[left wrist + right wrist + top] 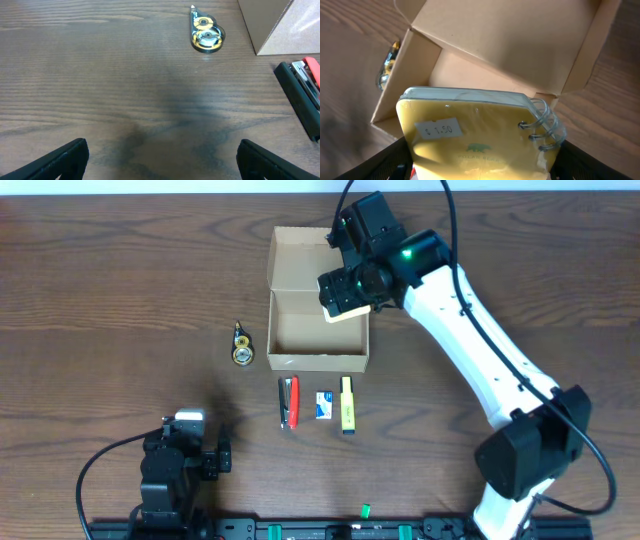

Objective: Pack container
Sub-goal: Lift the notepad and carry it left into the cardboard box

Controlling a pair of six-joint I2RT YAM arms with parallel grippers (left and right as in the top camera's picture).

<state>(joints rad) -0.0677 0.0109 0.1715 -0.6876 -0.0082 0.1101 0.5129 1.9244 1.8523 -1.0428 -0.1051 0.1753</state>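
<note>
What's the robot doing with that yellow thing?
The robot is packing a cardboard box. Its right gripper holds a yellow ring-bound notepad over the open box and has not let go of it. The left gripper is open and empty, low over the table off to the side. A correction tape, a stapler, a small blue-and-white item and a yellow highlighter lie on the table beside the box.

The wooden table bears the container, correction tape, stapler, small packet and highlighter.
</note>
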